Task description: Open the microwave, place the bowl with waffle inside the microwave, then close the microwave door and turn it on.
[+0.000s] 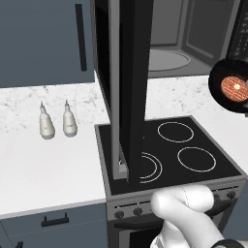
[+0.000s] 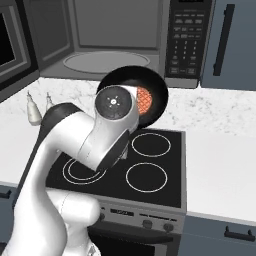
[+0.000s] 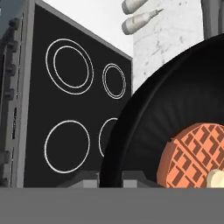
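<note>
Above the cooktop (image 2: 125,165), the claw (image 3: 109,177) grips the bowl (image 2: 150,92); the open microwave door (image 1: 131,87) juts beside it.

The bowl (image 2: 155,95) is plain black, and the waffle (image 3: 197,157) in it is orange-brown with a darker brown grid and a pale cream pat on top. The microwave (image 2: 125,37) has a black case, a grey cavity and a light grey turntable plate (image 2: 105,62); its keypad strip (image 2: 186,37) is black with small grey keys. The microwave door (image 1: 131,87) is black with a grey inner rim. The cooktop (image 1: 184,150) is black with thin white rings. The backsplash (image 1: 43,164) is white marble with faint grey veining. Two bottles (image 1: 58,121) at middle left are off-white. The cabinets (image 1: 43,38) are blue-grey with black handles.
</note>
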You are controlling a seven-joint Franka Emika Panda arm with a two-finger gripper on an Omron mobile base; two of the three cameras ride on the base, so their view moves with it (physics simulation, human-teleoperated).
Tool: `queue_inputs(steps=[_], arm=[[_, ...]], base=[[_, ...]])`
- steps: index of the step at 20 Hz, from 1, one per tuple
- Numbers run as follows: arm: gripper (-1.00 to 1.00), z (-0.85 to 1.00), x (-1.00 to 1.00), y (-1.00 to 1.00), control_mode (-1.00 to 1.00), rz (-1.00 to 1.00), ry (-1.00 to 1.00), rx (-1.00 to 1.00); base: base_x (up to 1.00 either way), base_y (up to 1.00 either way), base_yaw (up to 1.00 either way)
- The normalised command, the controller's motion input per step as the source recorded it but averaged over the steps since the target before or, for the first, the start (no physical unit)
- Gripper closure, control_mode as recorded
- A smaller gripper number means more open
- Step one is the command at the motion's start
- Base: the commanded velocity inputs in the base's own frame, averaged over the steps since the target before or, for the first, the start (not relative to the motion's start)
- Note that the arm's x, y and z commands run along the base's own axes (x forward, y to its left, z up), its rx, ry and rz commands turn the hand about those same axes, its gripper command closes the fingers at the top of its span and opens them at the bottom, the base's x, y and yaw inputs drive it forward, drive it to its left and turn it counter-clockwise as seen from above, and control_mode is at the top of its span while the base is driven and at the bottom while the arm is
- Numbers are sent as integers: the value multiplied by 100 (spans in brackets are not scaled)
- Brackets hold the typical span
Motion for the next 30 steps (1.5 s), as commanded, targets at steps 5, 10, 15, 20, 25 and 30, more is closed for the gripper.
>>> queue_inputs(steps=[5, 10, 15, 20, 25, 30], arm=[[100, 59, 8, 74, -100, 25, 0, -2], [100, 71, 25, 67, -100, 2, -2, -3], [100, 32, 45, 52, -100, 0, 0, 0], [100, 15, 54, 24, -100, 0, 0, 0], [100, -18, 61, 17, -100, 1, 0, 0], [100, 0, 69, 3, -100, 0, 0, 0]], base=[[0, 0, 0], [0, 0, 0], [0, 0, 0], [0, 0, 0], [0, 0, 0], [0, 0, 0]])
